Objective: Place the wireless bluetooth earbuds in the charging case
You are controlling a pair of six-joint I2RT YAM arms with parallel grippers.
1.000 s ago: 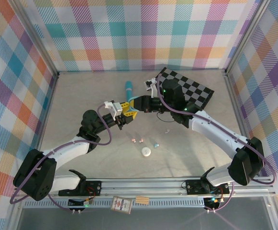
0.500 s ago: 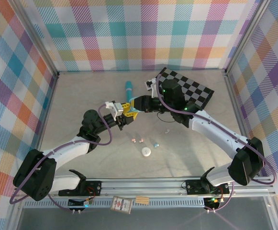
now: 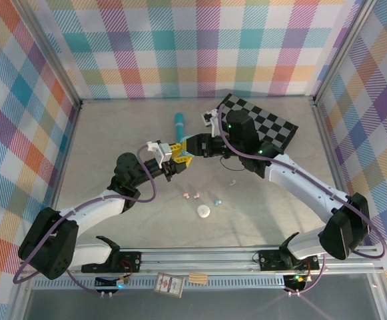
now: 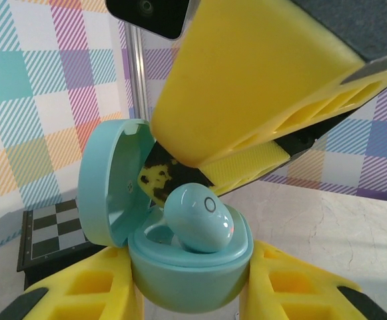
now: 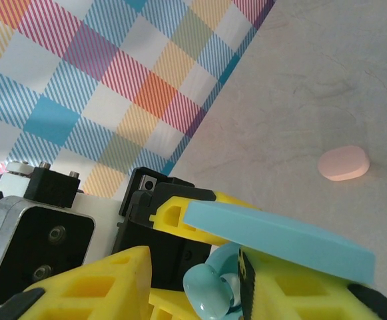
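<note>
My left gripper (image 4: 192, 288) is shut on the teal charging case (image 4: 193, 270), holding it upright with its lid (image 4: 110, 183) swung open. A light blue earbud (image 4: 200, 218) rests tilted in the case's well. The yellow fingers (image 4: 260, 87) of my right gripper hang just above it. In the right wrist view the same earbud (image 5: 205, 297) sits between the parted fingers of my right gripper (image 5: 203, 293), with a gap on the left side. From above, the left gripper (image 3: 168, 156) and right gripper (image 3: 188, 148) meet mid-table. More earbuds lie below them: two pink ones (image 3: 191, 195), a light blue one (image 3: 217, 200).
A white oval case (image 3: 203, 211) lies near the loose buds, and a small white bud (image 3: 232, 182) sits to the right. A teal pen (image 3: 179, 123) lies toward the back, and a checkerboard (image 3: 263, 127) at the back right. A pink oval piece (image 5: 343, 163) rests on the table.
My right gripper's fingers have spread apart around the light blue earbud, which now rests in the case. Both arms have stayed almost still.
</note>
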